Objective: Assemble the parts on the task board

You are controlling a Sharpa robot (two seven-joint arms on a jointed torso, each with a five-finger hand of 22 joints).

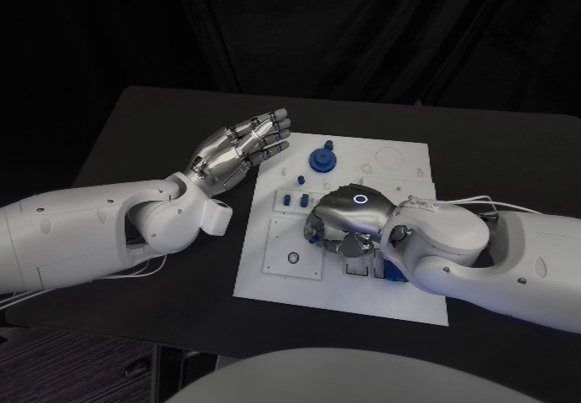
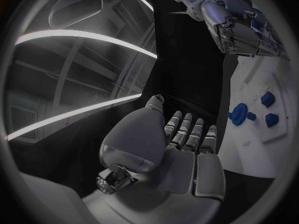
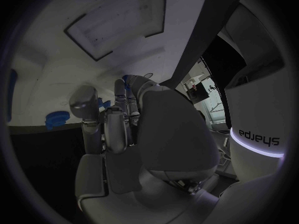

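Observation:
The white task board lies in the middle of the black table. My right hand hangs over its middle with the fingers curled down, and a small blue part shows between the fingertips; from the left wrist the same blue part sits in that hand. My left hand hovers beside the board's left edge, fingers stretched out flat and apart, holding nothing. A round blue part stands at the board's far side, and two small blue parts stand left of my right hand.
A black ring lies on the board's near left area. Another blue part peeks out under my right forearm. Bare table stretches to the left of the board and behind it.

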